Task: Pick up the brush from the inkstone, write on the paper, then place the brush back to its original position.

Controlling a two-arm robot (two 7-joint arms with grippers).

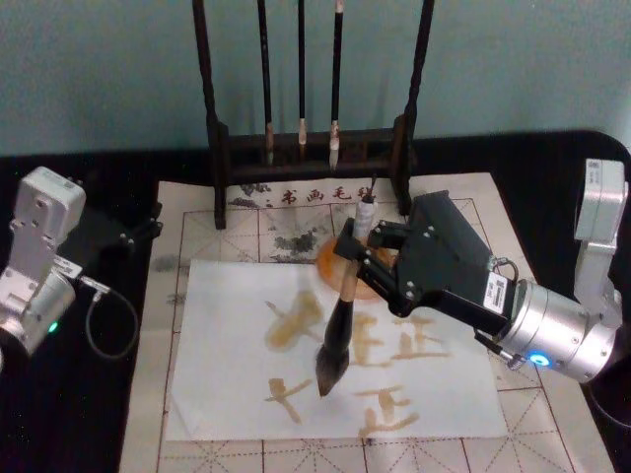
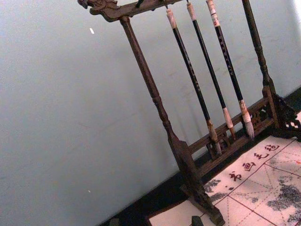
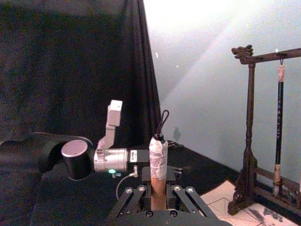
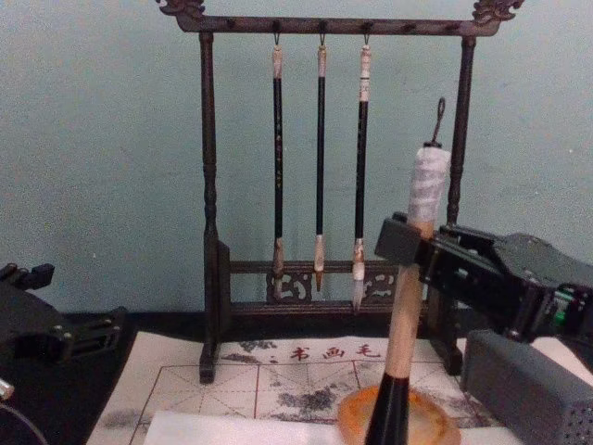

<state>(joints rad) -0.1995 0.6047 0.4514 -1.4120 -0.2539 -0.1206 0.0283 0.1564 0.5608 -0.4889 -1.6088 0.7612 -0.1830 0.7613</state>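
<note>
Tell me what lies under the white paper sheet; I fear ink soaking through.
The white paper sheet lies on a beige red-gridded felt mat, visible around its edges; the part beneath is covered.

Sheet of paper (image 1: 227, 325) on the mat (image 1: 187, 212), inkstone (image 4: 435, 422) just behind it, rack (image 1: 212, 128) at the mat's back edge, brush (image 1: 335, 340) over the paper

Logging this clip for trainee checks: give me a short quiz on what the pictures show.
1. Which gripper holds the brush? A. left B. right C. neither
2. True or false: the brush is lying flat.
3. How many thin brushes hang on the rack?

Key:
1. B. The right gripper is shut on the handle. The left gripper is parked at the left.
2. False. It stands near upright, tip above the paper, in front of the orange dish.
3. Three.
</note>
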